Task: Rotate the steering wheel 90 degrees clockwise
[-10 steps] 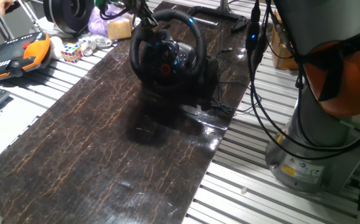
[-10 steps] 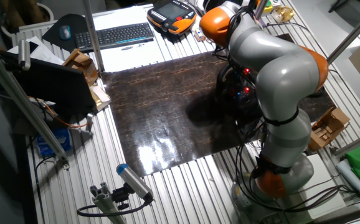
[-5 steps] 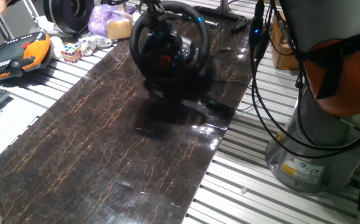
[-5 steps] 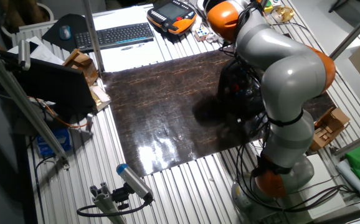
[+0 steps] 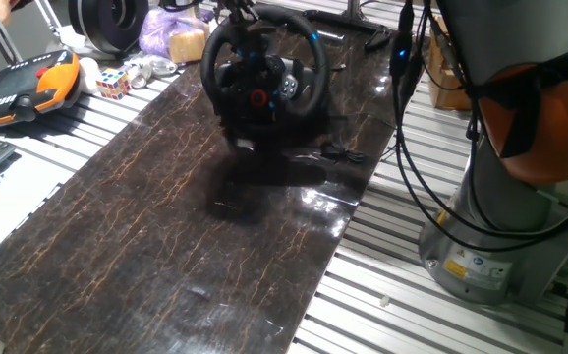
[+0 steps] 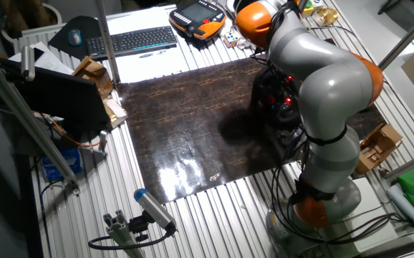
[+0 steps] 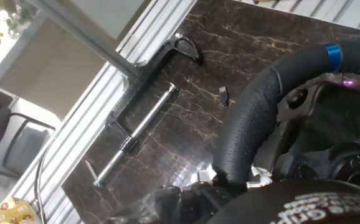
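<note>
The wheel (image 5: 261, 81) is standing on the far part of the dark marbled mat (image 5: 196, 236), its face turned toward the mat's near end, with the red button (image 5: 258, 97) showing at the hub. The whole unit is looking tipped, its base seeming to sit unevenly on the mat, though the shadow under it is hiding the contact.

The gripper (image 5: 237, 12) is sitting at the top of the rim, reaching in from behind the wheel. In the hand view the rim (image 7: 264, 118) is filling the right side, curving down to the bottom edge where the fingers are, with the blue stripe (image 7: 333, 54) further round the arc. The fingertips themselves are showing on either side of the rim in the hand view, but whether they are clamped on the rim or merely around it cannot be told.

What the turn is hanging on, in my judgement: the rim is lying directly against the hand at its topmost point, so a clockwise quarter-turn means sweeping that point along the arc toward the arm's (image 6: 321, 79) side, not pulling straight across, which risks dragging the unit.

Beyond the wheel, a black clamp (image 7: 144, 102) is lying at the mat's edge.
</note>
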Controlling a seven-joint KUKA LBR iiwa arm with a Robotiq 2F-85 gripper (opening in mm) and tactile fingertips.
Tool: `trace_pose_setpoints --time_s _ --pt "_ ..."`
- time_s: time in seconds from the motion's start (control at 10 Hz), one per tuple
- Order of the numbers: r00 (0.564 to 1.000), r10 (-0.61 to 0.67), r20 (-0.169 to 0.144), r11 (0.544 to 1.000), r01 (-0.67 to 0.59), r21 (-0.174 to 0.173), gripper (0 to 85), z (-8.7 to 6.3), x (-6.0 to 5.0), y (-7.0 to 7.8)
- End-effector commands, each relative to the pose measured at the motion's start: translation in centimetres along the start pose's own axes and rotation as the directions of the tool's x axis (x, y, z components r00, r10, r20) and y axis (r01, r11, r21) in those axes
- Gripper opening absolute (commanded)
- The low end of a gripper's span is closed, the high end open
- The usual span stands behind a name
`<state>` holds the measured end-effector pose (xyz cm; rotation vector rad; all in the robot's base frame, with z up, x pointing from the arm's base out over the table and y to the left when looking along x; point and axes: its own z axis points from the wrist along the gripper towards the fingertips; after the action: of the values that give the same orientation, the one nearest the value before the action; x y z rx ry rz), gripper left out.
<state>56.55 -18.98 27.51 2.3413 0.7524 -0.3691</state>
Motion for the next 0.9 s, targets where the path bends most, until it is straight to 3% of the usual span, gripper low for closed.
trace_pose_setpoints --time_s 0.0,0.6,0.8 --pt "1.0 -0.005 -0.003 1.0 0.005 0.009 1.0 0.2 -0.3 0.1" --pt "0.999 -0.031 -0.038 0.999 0.032 0.03 0.7 0.8 -2.3 0.3" --pt "0.997 -0.045 -0.065 0.998 0.047 0.035 0.7 1.4 -3.1 0.4"
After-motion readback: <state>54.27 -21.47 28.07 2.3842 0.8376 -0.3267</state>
